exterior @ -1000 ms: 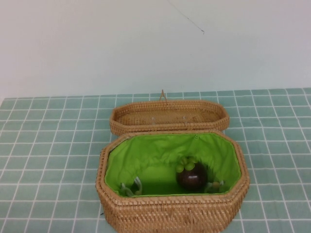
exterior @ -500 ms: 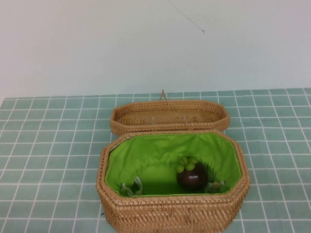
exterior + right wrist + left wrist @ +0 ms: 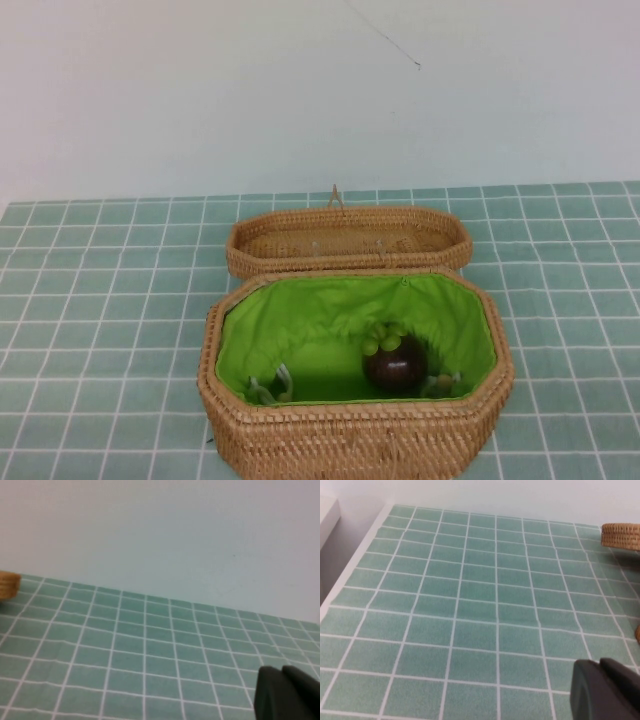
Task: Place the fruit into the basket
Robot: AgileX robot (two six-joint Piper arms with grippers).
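Note:
The dark maroon fruit (image 3: 395, 362) with light green leaves on top lies inside the tan woven basket (image 3: 350, 425), on the green lining toward its near right. The basket's lid (image 3: 348, 240) lies open behind it. Neither arm shows in the high view. My left gripper (image 3: 600, 665) is shut and empty, held over the green tiled cloth away from the basket. My right gripper (image 3: 282, 671) is shut and empty, also over bare cloth. A corner of the woven lid shows in the left wrist view (image 3: 621, 535), and a woven edge shows in the right wrist view (image 3: 9, 586).
The table is covered by a green tiled cloth (image 3: 100, 300). A pale wall (image 3: 300, 90) stands behind. The cloth's edge and a white ledge (image 3: 327, 515) show in the left wrist view.

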